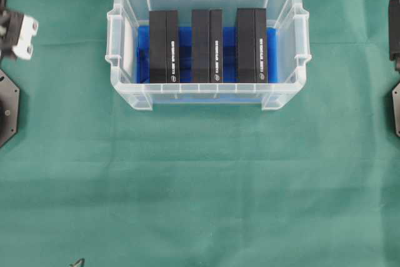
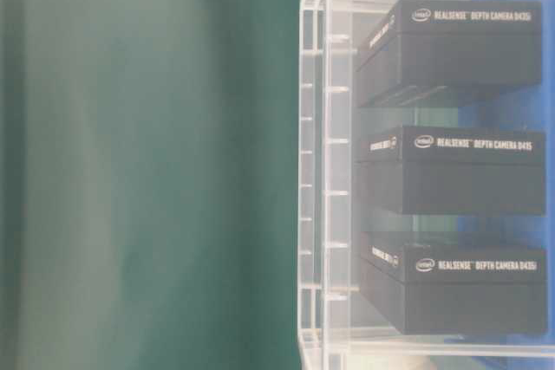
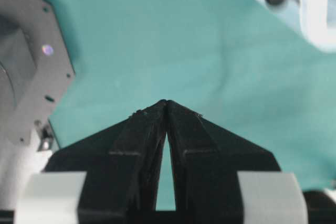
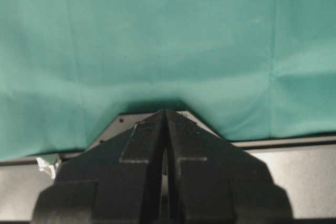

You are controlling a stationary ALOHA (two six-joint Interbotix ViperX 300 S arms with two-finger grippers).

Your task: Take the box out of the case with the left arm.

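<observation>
Currently the left end effector hangs over the green surface at the far left of the overhead view, its fingertips pressed together with nothing between them, well apart from the case. The case stands at the upper middle of the surface, a clear bin with a blue lining. Inside it, three black boxes stand on edge, side by side, with gaps between them: the left box, the middle box and the right box. The task does not specify which box; the left box lies nearest the left arm.

Each box appears to be rigid retail cardboard, likely light to moderate in weight, with a smooth printed skin that may slip under a weak pinch. Judged from the spacing, the fingers should open and descend into the gaps flanking one box, clamping its two broad faces near the upper edge, then lift straight up to clear the rim.

At the far right, the right end effector is likewise closed and empty.
</observation>
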